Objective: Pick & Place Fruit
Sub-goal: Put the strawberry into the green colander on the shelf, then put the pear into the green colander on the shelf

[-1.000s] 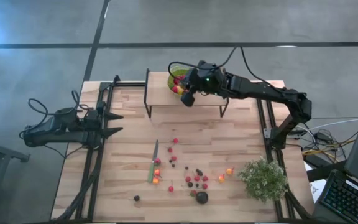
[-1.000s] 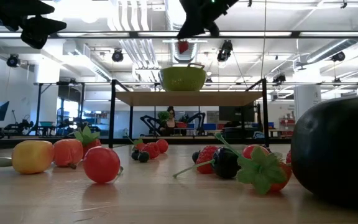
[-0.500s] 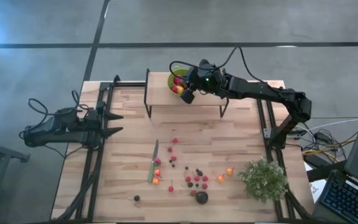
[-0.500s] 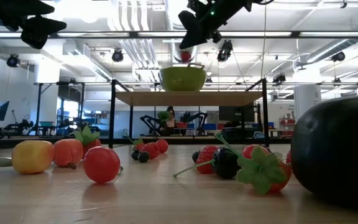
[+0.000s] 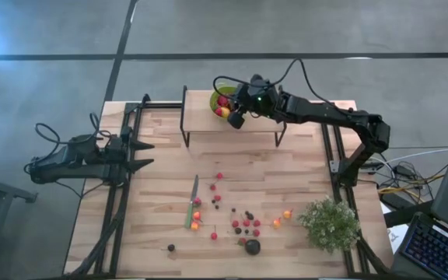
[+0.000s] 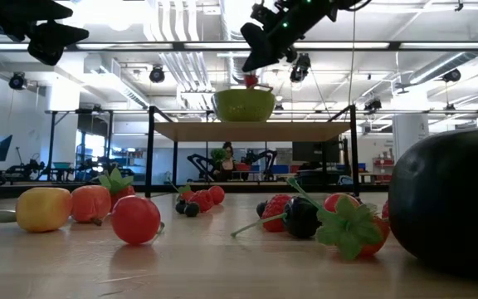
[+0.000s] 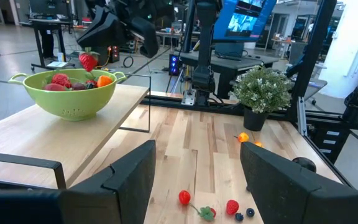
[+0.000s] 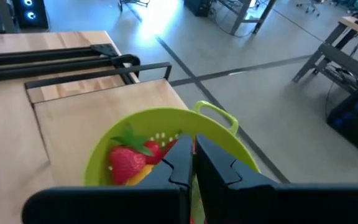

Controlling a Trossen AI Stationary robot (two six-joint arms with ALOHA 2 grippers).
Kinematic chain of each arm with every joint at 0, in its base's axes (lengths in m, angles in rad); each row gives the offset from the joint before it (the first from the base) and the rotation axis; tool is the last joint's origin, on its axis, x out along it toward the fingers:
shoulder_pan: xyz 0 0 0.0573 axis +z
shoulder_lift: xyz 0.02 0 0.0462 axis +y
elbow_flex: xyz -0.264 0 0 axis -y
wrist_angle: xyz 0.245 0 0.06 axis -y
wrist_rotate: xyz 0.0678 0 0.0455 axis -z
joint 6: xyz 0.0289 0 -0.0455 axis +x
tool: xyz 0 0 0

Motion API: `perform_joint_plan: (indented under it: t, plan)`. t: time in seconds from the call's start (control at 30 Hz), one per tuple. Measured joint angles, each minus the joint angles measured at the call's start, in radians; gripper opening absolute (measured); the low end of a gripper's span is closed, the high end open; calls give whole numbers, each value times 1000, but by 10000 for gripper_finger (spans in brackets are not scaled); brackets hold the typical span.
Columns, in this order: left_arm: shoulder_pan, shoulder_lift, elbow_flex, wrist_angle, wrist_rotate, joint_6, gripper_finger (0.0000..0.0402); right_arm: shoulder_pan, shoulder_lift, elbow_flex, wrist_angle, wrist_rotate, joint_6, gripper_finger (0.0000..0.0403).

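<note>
Right gripper (image 6: 251,68) parked just above the green colander (image 6: 244,105) on the raised shelf (image 5: 247,124) at the table's far edge, jaws pinched on a red strawberry (image 7: 87,60) hanging straight over the bowl, so only a straight drop left, probably. Left gripper (image 5: 142,155) partly open and empty at the left edge, far from the loose fruit (image 5: 243,225) near the front edge. Actual pinch point hidden.

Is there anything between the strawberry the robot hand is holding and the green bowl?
Nothing: in the left wrist view the strawberry hangs from the right hand above the green bowl, only air between.
</note>
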Motion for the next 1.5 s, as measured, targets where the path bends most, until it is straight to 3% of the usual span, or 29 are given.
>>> perform_joint_plan:
  t: [0.53, 1.0, 1.23, 1.5]
  plan:
    - [0, 0, 0, 0, 0, 0, 241, -6, 0, -6, -6, 0, 54, 14]
    - [0, 0, 0, 0, 0, 0, 241, -6, -18, -7, -26, 14, 61, 100]
    - [0, 0, 0, 0, 0, 0, 241, 36, -69, -7, -242, -48, 120, 134]
    - [0, 0, 0, 0, 0, 0, 241, 166, -111, -7, -473, -37, 172, 119]
